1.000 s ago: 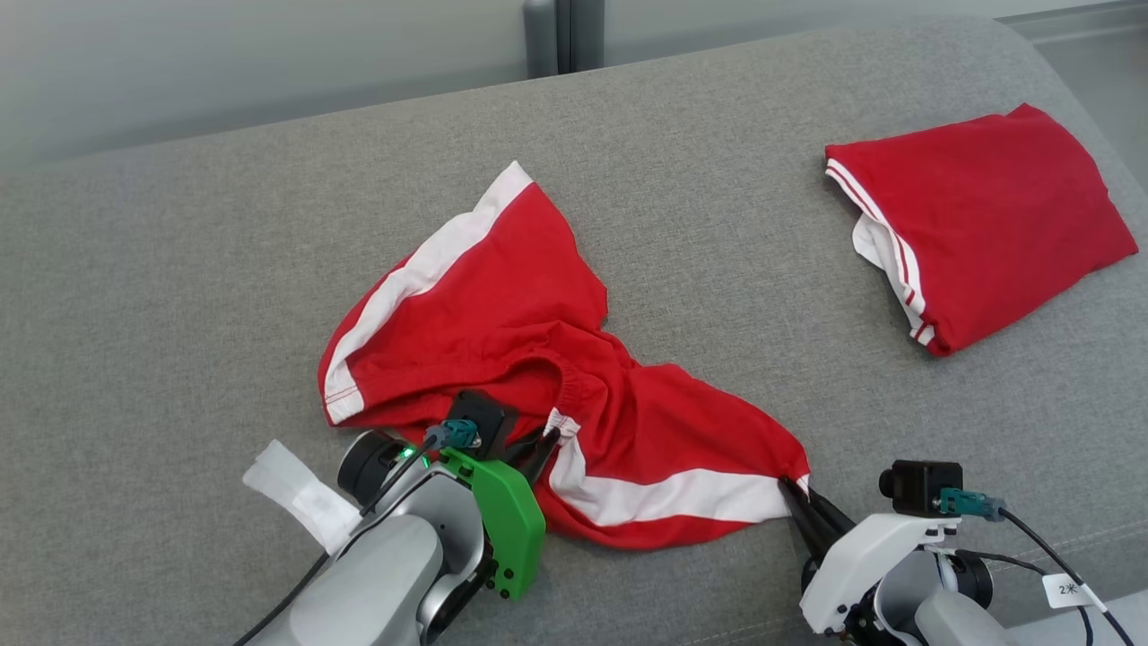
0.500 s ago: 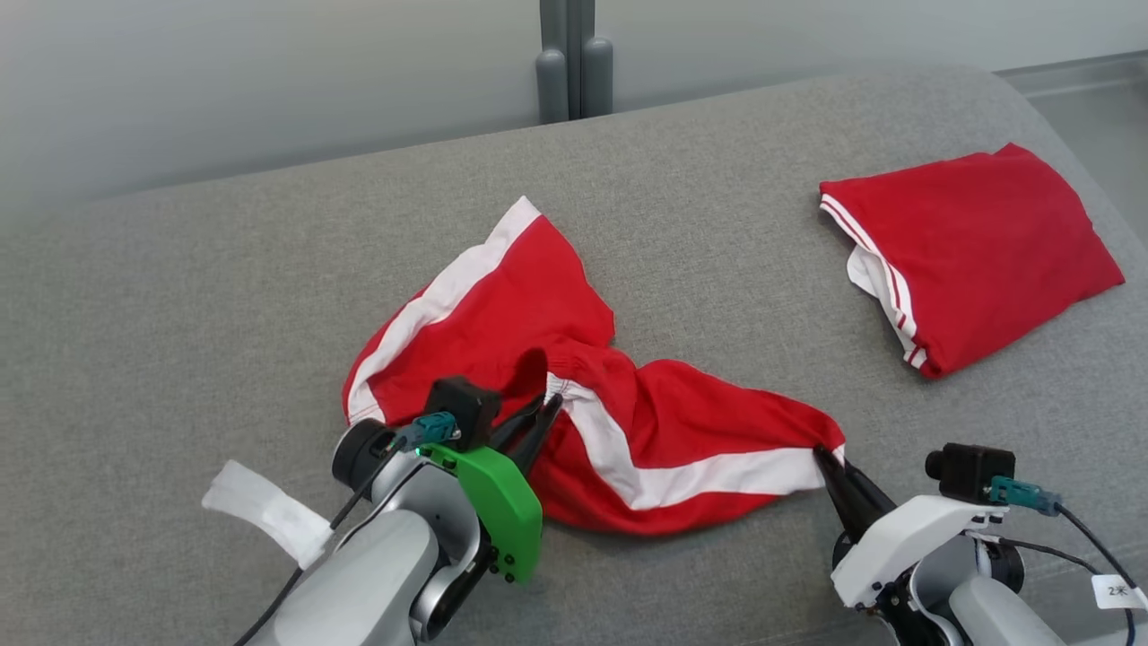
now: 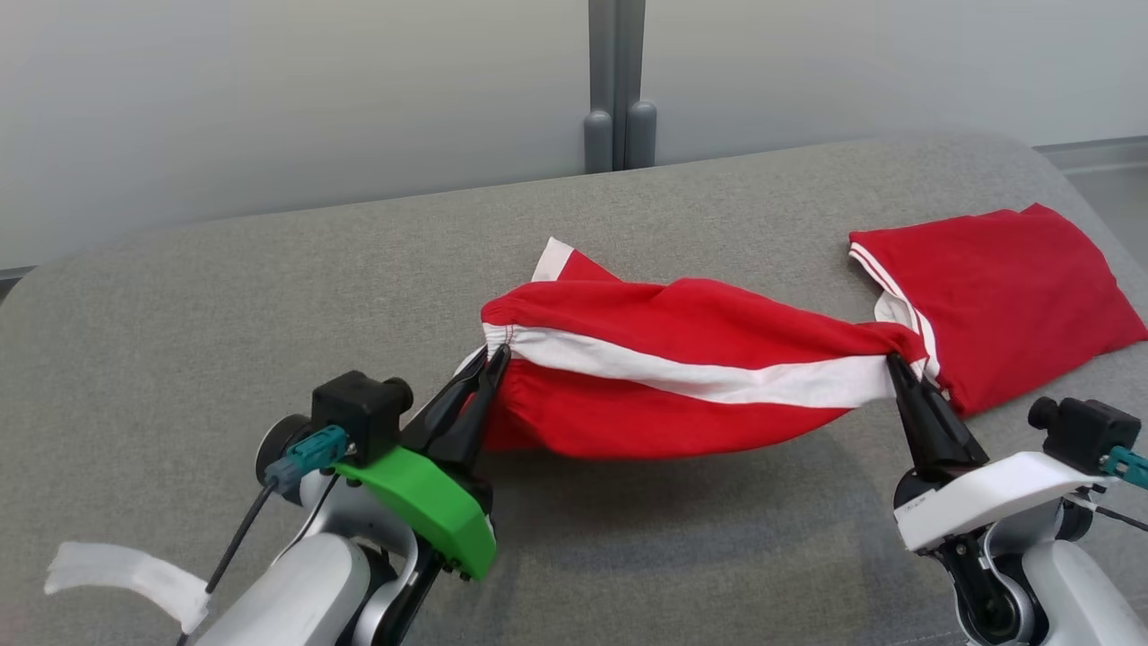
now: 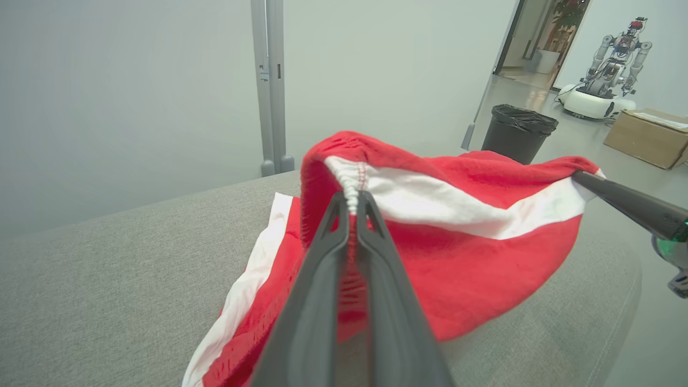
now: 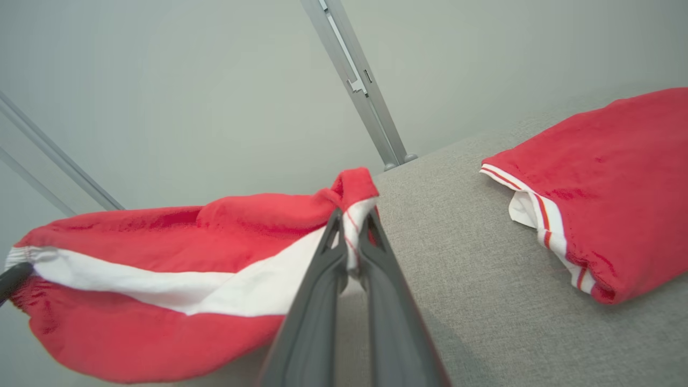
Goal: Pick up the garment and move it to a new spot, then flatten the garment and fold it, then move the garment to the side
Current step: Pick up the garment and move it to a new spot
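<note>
The broad grey woven fabric cushion point(image 3: 269, 296) spread across the head view, rounded at its far edge. Behind it rose a plain pale grey wall point(image 3: 269, 90), split by an upright grey metal post point(image 3: 615, 81). In the left wrist view the floor beyond held a black lined waste bin point(image 4: 516, 131), a brown cardboard box point(image 4: 647, 137) and a pale humanoid robot on a white base point(image 4: 613, 70), all well apart from the cushion.

The red cloth garment with a broad white stripe point(image 3: 682, 377) hung stretched between the two arms, above the cushion's middle, with a shadow beneath it. The left gripper point(image 3: 491, 359) had its fingers pressed together on the gathered waistband end. The right gripper point(image 3: 895, 363) was likewise pinched on the opposite, bunched end. In the left wrist view a lower part of the garment trailed down onto the cushion.

A folded red garment with thin white trim point(image 3: 995, 296) lay at the cushion's right end, its near corner hidden behind the held cloth and the right fingers. A white-edged corner point(image 3: 552, 260) peeked from behind the stretched cloth; the rest of that part was covered. Both forearms were cut off by the bottom edge. The distant robot was too small to make out in detail.
</note>
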Controlling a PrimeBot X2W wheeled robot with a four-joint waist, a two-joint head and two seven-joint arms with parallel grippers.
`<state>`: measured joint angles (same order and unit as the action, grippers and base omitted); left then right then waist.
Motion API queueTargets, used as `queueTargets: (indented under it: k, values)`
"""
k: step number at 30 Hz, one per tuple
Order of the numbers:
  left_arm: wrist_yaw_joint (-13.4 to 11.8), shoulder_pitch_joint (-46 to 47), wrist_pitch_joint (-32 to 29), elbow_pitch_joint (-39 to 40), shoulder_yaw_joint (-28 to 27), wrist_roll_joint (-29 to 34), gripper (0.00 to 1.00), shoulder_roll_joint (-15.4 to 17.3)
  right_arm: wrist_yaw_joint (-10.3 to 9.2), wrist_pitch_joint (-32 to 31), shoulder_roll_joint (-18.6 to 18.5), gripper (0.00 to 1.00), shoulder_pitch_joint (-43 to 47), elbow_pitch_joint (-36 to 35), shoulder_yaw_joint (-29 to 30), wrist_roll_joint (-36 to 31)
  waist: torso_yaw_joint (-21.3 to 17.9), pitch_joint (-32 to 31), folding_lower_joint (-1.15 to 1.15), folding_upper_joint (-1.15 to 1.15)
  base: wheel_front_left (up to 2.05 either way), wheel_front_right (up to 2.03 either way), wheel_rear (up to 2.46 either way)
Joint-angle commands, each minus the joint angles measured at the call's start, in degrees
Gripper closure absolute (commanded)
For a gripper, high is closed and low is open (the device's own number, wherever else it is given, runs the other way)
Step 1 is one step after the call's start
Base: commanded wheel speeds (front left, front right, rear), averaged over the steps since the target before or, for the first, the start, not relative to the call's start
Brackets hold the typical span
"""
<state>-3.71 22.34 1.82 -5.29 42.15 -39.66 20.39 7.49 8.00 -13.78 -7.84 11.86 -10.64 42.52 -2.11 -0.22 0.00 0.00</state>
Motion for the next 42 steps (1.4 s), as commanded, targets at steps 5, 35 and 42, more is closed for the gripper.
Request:
queueTargets:
  k: [5,35,42]
  values:
    - [-3.5,-4.5,-0.8,8.5,-1.9,-1.3,1.0,3.0,0.0,-0.9,-0.1,1.0,3.1,-7.6,2.6,-0.4,1.5,-0.8,0.0,0.0,0.0,0.0,0.0]
    - [10.8,43.3,-15.3,-21.0,-10.8,-13.9,1.0,4.1,0.0,-6.6,1.9,1.0,-53.6,9.3,-1.4,2.2,-0.3,22.2,0.0,0.0,0.0,0.0,0.0]
    - [11.1,60.6,-10.6,-32.8,-11.5,-12.0,1.0,0.5,-0.03,-1.0,-0.1,1.0,-71.3,17.6,-2.5,2.7,0.8,28.8,0.0,0.0,0.0,0.0,0.0]
